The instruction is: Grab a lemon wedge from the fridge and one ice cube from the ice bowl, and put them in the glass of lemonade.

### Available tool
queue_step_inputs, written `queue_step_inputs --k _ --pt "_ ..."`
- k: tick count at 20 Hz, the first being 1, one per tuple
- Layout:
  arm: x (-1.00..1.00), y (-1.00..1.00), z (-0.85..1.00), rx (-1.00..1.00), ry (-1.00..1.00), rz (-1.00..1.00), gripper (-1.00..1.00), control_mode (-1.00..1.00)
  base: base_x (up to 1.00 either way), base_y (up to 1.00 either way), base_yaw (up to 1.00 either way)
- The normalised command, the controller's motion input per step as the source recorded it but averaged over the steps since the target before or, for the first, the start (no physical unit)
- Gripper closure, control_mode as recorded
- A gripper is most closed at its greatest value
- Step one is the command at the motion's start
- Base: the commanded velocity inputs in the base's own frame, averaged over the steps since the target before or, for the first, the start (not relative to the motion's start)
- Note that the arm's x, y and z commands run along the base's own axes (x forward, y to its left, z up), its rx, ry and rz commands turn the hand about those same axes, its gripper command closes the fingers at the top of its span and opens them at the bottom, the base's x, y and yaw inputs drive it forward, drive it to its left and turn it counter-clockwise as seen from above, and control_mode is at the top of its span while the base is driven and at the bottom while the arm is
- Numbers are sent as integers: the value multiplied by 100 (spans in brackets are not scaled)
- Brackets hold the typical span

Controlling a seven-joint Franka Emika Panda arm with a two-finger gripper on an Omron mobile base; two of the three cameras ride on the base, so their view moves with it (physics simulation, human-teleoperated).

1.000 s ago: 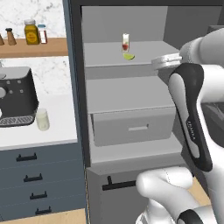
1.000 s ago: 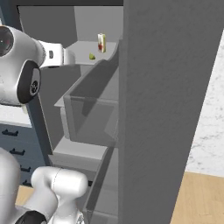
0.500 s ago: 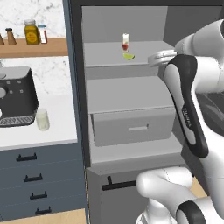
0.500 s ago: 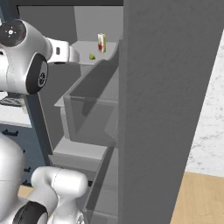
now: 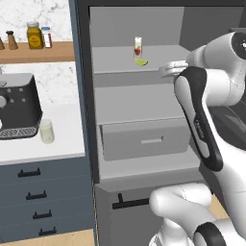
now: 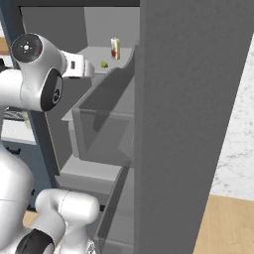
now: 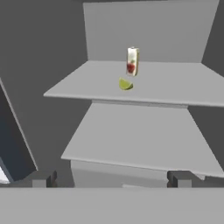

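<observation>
The fridge [image 5: 120,103] stands open, its pale grey shelves showing. On its upper shelf the lemon wedge [image 5: 141,62] [image 6: 104,64] [image 7: 125,84] lies in front of a small pale bottle [image 5: 138,46] [image 7: 132,61] with a red mark. My gripper [image 5: 164,70] [image 6: 91,69] [image 7: 112,179] hovers at that shelf's height, just outside its front right edge. It is open and holds nothing, and the wedge is well ahead of the fingertips. The glass of lemonade [image 5: 46,130] stands on the white counter left of the fridge. The ice bowl and ice cube are out of view.
A black coffee machine [image 5: 17,103] sits beside the glass. A wooden wall shelf [image 5: 41,52] above carries jars. A pale grey drawer [image 5: 144,139] fills the fridge below the second shelf. The fridge's dark side wall [image 6: 193,109] rises close on the right.
The arm's elbow has swung upward and the hand has edged left toward the upper shelf's front edge. The wedge and bottle have not moved.
</observation>
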Motion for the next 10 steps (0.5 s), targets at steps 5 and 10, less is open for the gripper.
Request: queue_step_inputs --k 5,10 --pt "27 -5 5 5 10 0 -100 -100 0 0 0" --pt "44 0 0 0 17 2 -100 -100 0 0 0"
